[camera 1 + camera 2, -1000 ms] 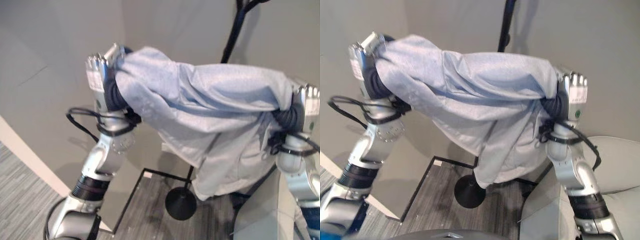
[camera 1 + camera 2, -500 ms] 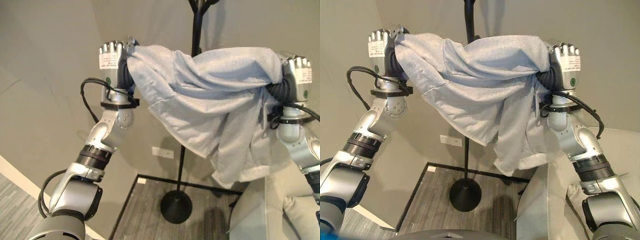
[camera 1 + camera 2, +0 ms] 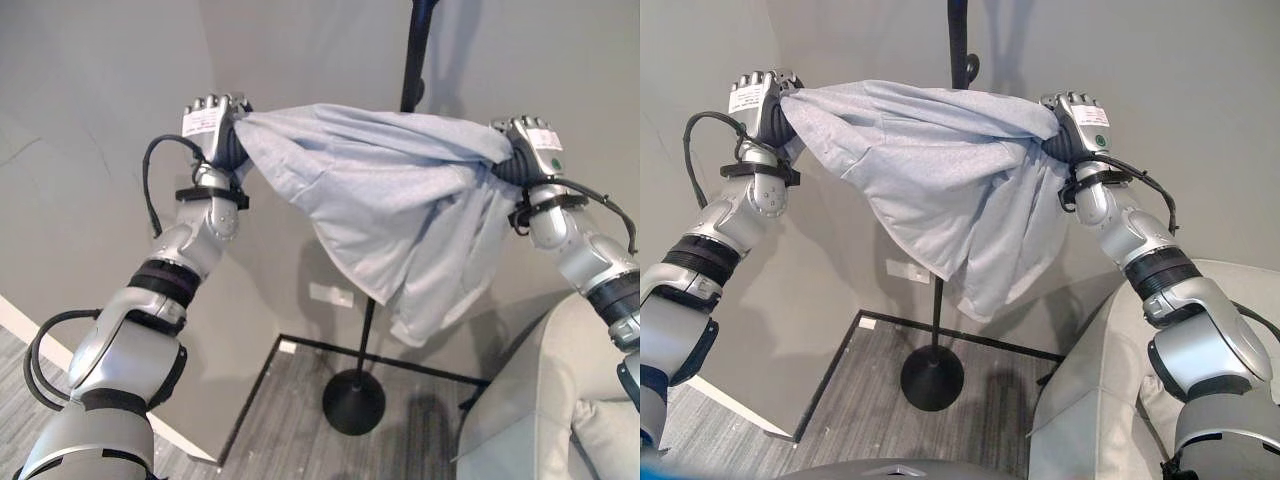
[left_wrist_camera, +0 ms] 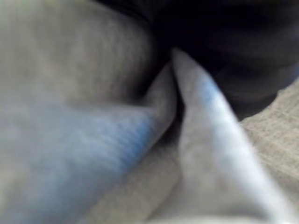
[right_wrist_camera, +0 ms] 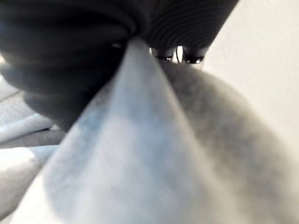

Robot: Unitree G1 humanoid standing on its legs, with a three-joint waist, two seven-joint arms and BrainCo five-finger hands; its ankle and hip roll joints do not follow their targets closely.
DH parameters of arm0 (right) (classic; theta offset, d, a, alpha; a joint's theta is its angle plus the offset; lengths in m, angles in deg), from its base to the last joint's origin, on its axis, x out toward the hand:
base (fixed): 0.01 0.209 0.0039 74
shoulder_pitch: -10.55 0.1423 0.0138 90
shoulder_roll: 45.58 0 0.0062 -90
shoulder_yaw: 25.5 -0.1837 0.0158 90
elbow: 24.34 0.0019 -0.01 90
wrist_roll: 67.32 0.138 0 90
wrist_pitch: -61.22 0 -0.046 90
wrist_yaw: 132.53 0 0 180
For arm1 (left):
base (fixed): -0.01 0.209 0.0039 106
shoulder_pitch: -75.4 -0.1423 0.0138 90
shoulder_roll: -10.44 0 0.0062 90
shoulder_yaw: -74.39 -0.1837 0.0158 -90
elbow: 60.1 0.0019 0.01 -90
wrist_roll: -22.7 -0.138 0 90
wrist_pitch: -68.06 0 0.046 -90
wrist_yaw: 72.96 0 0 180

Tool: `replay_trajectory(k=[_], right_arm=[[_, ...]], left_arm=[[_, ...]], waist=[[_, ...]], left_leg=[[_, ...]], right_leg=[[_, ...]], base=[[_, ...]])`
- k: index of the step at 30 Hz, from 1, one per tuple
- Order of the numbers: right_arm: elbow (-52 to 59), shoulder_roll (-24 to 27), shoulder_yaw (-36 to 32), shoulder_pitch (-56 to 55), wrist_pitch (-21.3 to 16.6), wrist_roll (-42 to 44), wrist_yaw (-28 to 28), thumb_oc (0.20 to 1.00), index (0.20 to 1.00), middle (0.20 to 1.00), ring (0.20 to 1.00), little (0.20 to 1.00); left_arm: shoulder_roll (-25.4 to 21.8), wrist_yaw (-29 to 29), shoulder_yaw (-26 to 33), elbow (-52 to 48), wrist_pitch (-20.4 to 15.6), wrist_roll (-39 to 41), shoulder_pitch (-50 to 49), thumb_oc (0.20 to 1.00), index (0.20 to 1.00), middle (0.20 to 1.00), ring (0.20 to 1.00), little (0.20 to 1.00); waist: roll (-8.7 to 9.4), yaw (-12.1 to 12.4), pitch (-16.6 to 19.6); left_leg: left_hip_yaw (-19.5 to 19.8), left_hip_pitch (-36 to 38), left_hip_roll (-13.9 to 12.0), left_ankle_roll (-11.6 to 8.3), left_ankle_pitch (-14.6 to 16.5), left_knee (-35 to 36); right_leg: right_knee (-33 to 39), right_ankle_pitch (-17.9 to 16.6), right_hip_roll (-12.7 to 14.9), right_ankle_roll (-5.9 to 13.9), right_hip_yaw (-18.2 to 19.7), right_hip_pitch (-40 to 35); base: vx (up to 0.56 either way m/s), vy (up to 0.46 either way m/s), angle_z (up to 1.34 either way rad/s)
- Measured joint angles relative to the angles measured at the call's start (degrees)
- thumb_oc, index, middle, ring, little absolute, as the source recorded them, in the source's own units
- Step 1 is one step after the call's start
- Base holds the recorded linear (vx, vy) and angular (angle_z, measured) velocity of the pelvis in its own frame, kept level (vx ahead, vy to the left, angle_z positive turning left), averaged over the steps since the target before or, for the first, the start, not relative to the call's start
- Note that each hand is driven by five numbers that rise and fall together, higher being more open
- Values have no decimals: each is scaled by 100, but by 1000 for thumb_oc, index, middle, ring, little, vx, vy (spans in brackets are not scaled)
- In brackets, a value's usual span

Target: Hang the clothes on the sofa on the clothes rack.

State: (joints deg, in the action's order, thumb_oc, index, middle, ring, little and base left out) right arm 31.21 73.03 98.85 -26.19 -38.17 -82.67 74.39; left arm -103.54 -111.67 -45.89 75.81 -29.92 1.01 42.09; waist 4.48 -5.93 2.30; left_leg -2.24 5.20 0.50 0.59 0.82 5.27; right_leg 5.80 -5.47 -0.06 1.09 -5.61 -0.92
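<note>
The light blue-grey garment (image 3: 385,215) hangs stretched between your two raised hands, its upper edge pulled near level and its loose body sagging toward 5 o'clock, clear of the floor. Your left hand (image 3: 212,128) is clenched on the cloth at the 9 o'clock end; your right hand (image 3: 530,150) is clenched on it at the 3 o'clock end. Directly behind the span, the clothes rack (image 3: 958,45) rises as a black pole toward 12 o'clock, with a short hook on its side just above the cloth's upper edge and a round base (image 3: 932,378) on the floor at 6 o'clock. The step in hand appears to be the carry to the rack: the cloth is lifted to the pole but not yet caught on a hook. The next move likely calls for raising the span over a hook, then lowering it before either hand lets go. The sofa (image 3: 1100,400) shows at 4 o'clock, below your right arm. The eye views give the whole span, pole and base; the left wrist view shows folds of cloth against the hand's dark cover, and the right wrist view shows the cloth bunching into that hand's grasp.
</note>
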Motion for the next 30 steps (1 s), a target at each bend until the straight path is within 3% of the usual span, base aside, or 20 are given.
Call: replay_trajectory(k=[6,14,19,22,23,25,30], right_arm=[[-740,-463,168,169,-8,244,-203,200,200,200,200,200],[-1590,-1317,461,135,0,304,-432,200,200,200,200,200],[-1356,-1747,311,-122,59,388,-473,200,200,200,200,200],[-1105,-1906,245,-424,48,524,-500,200,200,200,200,200],[-868,-1941,161,-582,93,579,-503,1000,1000,1000,1000,1000],[279,-2178,-463,-1657,86,968,-492,1000,1000,1000,1000,1000],[582,-2202,-524,-2152,13,1215,-535,1000,1000,1000,1000,1000]], left_arm=[[317,141,-84,413,-29,382,-12,200,200,200,200,200],[1680,508,-97,1372,-89,796,-615,200,200,200,200,200],[2554,577,-37,1009,-131,832,-1508,200,200,200,200,200],[2847,652,-52,750,-156,1021,-1875,200,200,200,200,200],[2919,653,-34,579,-144,1034,-2054,200,200,200,200,200],[2914,725,121,-264,-200,1056,-2918,200,200,200,200,200],[2941,801,258,-268,-277,1261,-3200,200,200,200,200,200]], waist=[[137,11,-166],[192,110,-350],[229,133,-365],[260,144,-386],[263,146,-391],[270,144,-408],[232,147,-440]], left_leg=[[16,-210,-5,-42,-69,0],[128,-484,-32,-84,-156,-2],[116,-471,-45,-89,-159,-1],[118,-459,-49,-90,-161,-1],[118,-435,-52,-93,-162,0],[115,-307,-86,-131,-133,6],[103,-265,-100,-139,-128,29]], right_leg=[[1,-36,-5,-50,-16,197],[-2,-84,-27,-110,-104,449],[-2,-90,-41,-116,-94,438],[-2,-90,-45,-117,-97,423],[-2,-90,-48,-116,-94,401],[0,-65,-77,-92,-90,277],[7,-56,-92,-83,-75,234]], base=[[-31,-15,3],[-38,-20,5],[-27,-7,-1],[-10,-3,0],[0,0,0],[0,0,0],[0,0,0]])
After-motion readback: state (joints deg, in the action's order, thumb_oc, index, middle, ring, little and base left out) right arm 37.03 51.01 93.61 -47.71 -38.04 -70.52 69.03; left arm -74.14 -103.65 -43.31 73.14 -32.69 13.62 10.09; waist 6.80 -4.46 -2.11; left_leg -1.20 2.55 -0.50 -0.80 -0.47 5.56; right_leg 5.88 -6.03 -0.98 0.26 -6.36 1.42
